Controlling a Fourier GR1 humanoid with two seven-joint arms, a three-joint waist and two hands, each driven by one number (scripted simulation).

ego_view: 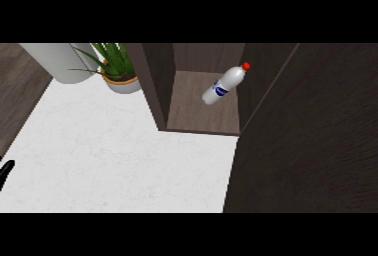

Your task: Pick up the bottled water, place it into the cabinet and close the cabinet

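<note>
The bottled water (225,85) lies tilted inside the cabinet (203,107) — it could roll out before the open door (310,140) shuts. Left hand (6,170) barely shows; its state is unreadable.

Ahead of me on the tabletop (111,155) stands the cabinet (199,75), its door (310,135) swung out toward me on the right. The bottle (224,86) lies tilted inside the cabinet, cap pointing back and right. Left of the cabinet sits a potted plant (118,67), with a canister (63,60) just left of that. My left hand (6,172) shows at the left edge.
</note>
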